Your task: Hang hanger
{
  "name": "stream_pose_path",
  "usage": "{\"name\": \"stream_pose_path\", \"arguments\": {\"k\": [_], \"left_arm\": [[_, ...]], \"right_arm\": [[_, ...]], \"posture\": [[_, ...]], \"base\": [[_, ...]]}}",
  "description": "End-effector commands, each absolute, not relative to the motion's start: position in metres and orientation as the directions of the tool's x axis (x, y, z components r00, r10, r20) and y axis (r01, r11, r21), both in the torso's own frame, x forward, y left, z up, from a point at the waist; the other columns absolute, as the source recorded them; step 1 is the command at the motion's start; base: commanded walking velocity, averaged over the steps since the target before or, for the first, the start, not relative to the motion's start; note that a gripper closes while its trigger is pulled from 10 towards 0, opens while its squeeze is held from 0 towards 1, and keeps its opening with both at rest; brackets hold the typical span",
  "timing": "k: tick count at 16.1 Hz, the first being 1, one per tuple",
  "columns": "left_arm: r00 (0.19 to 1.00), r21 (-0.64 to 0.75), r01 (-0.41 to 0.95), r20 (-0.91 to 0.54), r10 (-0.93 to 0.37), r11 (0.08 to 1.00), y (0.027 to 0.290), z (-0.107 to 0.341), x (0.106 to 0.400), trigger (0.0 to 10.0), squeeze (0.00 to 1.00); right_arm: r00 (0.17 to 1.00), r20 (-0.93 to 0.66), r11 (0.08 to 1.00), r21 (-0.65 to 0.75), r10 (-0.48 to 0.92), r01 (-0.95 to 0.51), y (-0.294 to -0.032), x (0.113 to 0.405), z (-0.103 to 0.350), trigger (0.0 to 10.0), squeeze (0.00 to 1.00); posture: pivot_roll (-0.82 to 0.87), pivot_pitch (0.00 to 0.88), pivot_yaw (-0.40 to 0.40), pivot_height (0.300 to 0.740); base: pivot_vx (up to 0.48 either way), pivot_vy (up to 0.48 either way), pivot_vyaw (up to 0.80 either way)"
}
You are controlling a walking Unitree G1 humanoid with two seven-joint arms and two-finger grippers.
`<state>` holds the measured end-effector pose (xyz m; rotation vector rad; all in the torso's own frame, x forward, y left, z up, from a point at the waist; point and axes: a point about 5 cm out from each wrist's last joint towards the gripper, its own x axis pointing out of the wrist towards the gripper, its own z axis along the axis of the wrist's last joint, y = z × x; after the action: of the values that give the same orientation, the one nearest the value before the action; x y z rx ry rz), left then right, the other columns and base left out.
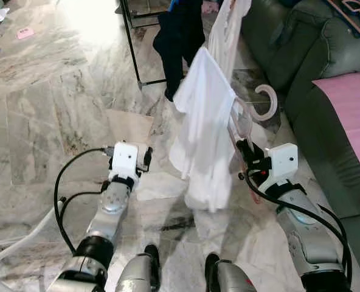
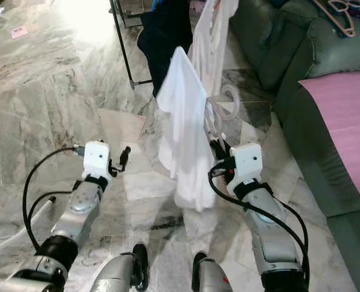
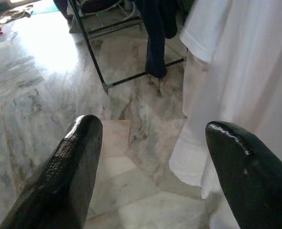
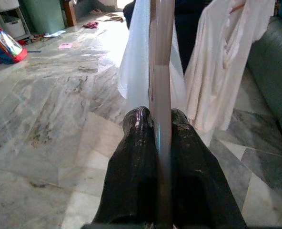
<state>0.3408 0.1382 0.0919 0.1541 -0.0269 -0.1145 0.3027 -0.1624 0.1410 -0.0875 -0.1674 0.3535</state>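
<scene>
A white garment (image 1: 204, 134) hangs on a pale translucent hanger (image 1: 244, 118) whose curved hook (image 1: 268, 100) points right. My right gripper (image 1: 248, 152) is shut on the hanger's lower bar, and in the right wrist view that bar (image 4: 161, 86) runs between the two black fingers (image 4: 136, 162). My left gripper (image 1: 145, 159) hovers to the left of the garment, open with nothing between its fingertips (image 3: 79, 143). Ahead stands the black clothes rack (image 1: 133, 55) with a dark garment (image 1: 180, 36) and a cream one (image 1: 228, 30) hanging from it.
A dark green sofa (image 1: 314, 67) with a pink cushion (image 1: 350, 115) runs along the right. More hangers (image 1: 353, 15) lie on its back. Marble floor (image 1: 52, 91) spreads left, with small pink and white items (image 1: 23, 33) far off. My feet (image 1: 149, 258) are below.
</scene>
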Motion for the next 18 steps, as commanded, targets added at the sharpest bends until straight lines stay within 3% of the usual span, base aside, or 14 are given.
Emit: {"name": "stream_pose_path", "arguments": {"k": [1, 7, 13, 18], "left_arm": [[0.995, 0.158, 0.098, -0.023, -0.096, 0.983, 0.139, 0.080, 0.334, 10.0, 0.00], [0.992, 0.124, 0.126, -0.012, -0.125, 0.984, 0.119, 0.088, 0.343, 10.0, 0.00], [0.981, 0.098, 0.193, -0.007, -0.193, 0.976, 0.096, 0.092, 0.343, 10.0, 0.00], [0.984, 0.104, 0.172, 0.018, -0.175, 0.980, 0.102, 0.096, 0.345, 10.0, 0.00]], "right_arm": [[0.912, 0.185, 0.929, -0.131, 0.367, -0.347, -0.157, 0.300, 0.145, 10.0, 0.00], [0.908, 0.181, 0.924, -0.140, 0.377, -0.356, -0.150, 0.308, 0.145, 10.0, 0.00], [0.923, 0.196, 0.938, -0.168, 0.332, -0.302, -0.157, 0.301, 0.147, 10.0, 0.00], [0.912, 0.182, 0.924, -0.183, 0.368, -0.336, -0.147, 0.301, 0.143, 10.0, 0.00]], "posture": [[0.01, 0.192, 0.034, 0.740], [0.01, 0.105, 0.026, 0.740], [-0.06, 0.141, 0.064, 0.740], [-0.05, 0.137, 0.029, 0.740]], "base": [[0.000, 0.000, 0.00], [0.000, 0.000, 0.00], [0.000, 0.000, 0.00], [0.000, 0.000, 0.00]]}}
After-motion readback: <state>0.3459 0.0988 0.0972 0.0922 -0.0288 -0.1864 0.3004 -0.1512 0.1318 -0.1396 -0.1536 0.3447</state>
